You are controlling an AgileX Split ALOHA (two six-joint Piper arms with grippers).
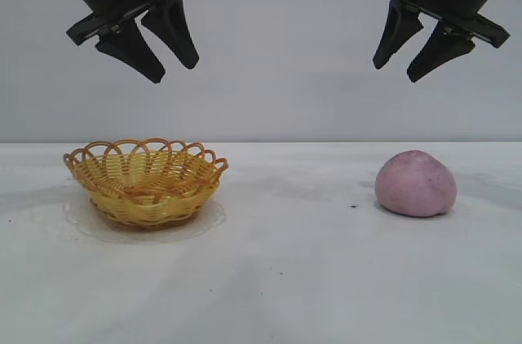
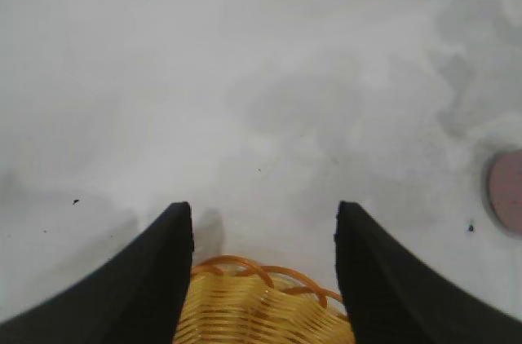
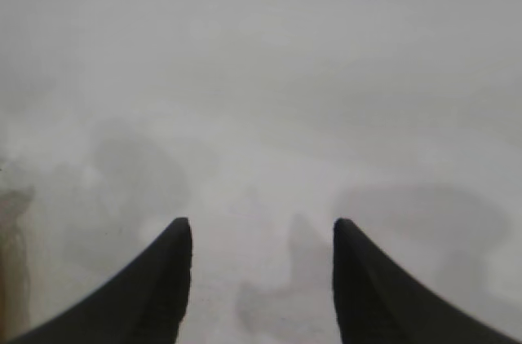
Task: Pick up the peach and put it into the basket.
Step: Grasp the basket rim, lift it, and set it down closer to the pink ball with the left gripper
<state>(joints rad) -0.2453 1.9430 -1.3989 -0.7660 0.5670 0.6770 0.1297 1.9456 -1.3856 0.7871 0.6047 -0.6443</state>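
Nothing lies between the peach [image 1: 415, 184], below the right gripper [image 1: 414, 56], and the basket [image 1: 145, 183], under the left gripper [image 1: 171, 66]; both angled down, fingers apart, empty

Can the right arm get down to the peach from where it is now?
Probably yes. The right end effector hangs open almost directly above the peach, which sits alone on the table, far from the basket.

The peach [image 1: 415, 183], a dull pink-mauve, mottled dome, sits upright on its flattish base on the counter [image 1: 294, 279]. The basket [image 1: 145, 182], shallow yellow wicker with an orange-brown looped rim, stands upright and empty well apart from it.
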